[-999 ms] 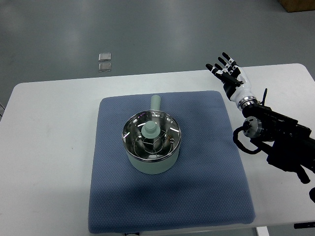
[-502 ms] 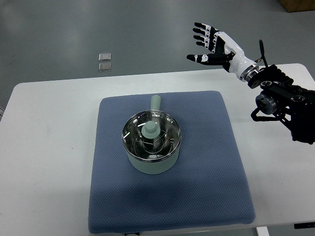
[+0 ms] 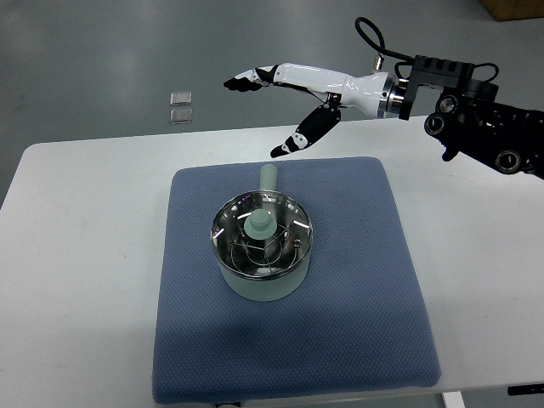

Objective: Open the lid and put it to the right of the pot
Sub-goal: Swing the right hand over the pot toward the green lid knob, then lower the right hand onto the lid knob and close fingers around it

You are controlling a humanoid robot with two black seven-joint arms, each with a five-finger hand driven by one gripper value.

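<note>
R hand [image 3: 293, 93] open, fingers spread, holding nothing; it hovers past the pot's far side. Lid knob [image 3: 259, 223] lies below and toward the robot. Pot handle [image 3: 269, 177] points away from the robot.

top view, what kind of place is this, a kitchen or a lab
Probably a robotics lab or test bench, not a kitchen: a plain white table on a bare grey floor, one lidded pot staged on a blue mat, and a robot right hand reaching in.

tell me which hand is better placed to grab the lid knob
The right hand: it reaches in open above the far side of the pot, fingers spread, near the lid knob. No left arm is in view.
</note>
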